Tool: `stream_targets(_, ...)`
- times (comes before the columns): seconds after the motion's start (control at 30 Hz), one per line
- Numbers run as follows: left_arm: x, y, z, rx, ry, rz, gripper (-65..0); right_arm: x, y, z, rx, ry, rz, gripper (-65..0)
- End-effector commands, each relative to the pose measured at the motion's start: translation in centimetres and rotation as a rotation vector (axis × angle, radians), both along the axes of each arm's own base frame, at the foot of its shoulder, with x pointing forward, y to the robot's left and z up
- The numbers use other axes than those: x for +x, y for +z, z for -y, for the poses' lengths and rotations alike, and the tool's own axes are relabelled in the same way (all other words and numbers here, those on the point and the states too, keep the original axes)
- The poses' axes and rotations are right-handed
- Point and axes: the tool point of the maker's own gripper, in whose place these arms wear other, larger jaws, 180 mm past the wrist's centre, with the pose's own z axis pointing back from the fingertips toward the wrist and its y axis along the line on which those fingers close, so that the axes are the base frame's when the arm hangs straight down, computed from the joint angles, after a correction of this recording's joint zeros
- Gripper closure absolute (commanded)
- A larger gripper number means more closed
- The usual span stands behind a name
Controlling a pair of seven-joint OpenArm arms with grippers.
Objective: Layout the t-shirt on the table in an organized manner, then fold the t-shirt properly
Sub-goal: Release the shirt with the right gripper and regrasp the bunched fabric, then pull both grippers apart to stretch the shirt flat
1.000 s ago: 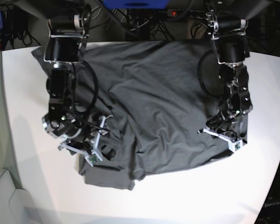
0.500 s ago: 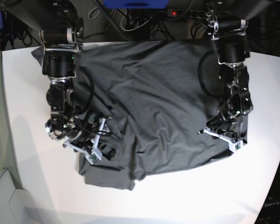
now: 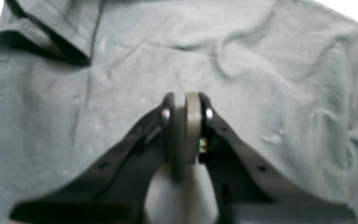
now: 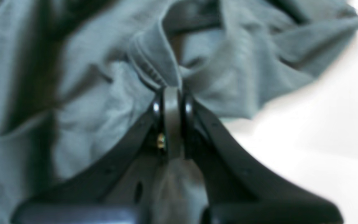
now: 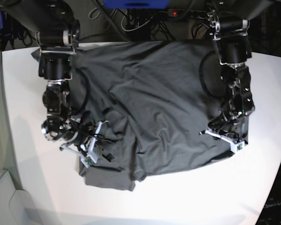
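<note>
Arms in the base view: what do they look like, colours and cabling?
Both arms are black, jointed metal with silver rings near the top and looped black cables alongside. The left hand and right hand carry white brackets; close up, the fingers are black with grey pads.

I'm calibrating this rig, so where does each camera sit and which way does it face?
Base: high in front, looking down on the table, the t-shirt and both arms.
Left wrist: on the left arm, facing along the left gripper, jaws shut on flat shirt cloth.
Right wrist: on the right arm, facing along the right gripper, jaws shut on a bunched hem.
Shared: all three views show the t-shirt.
</note>
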Motion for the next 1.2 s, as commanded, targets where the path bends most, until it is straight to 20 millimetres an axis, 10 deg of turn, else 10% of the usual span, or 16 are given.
stream_targets(0.0, 1.6, 2.4, -1.1, 0.022, 0.008, 0.070, -6.3, 1.9, 3.0, 1.2, 0.002, -0.019, 0.090, 0.0)
stream_targets(0.7, 3.5, 5.2, -2.5, 0.058, 0.033, 0.189, -6.3, -4.3, 3.3, 22.3, -0.111, -0.439, 0.090, 0.0)
stream_targets(1.03, 4.4, 7.1, -2.4, 0.062, 0.031, 0.231, -6.3, -5.1, 3.1, 23.3, -0.108, -0.474, 0.082, -0.8)
stream_targets(1.17, 3.9, 8.5, -1.3, 0.062, 0.004, 0.245, -6.3, -5.1, 3.1, 23.3, -0.109, -0.475, 0.082, -11.9)
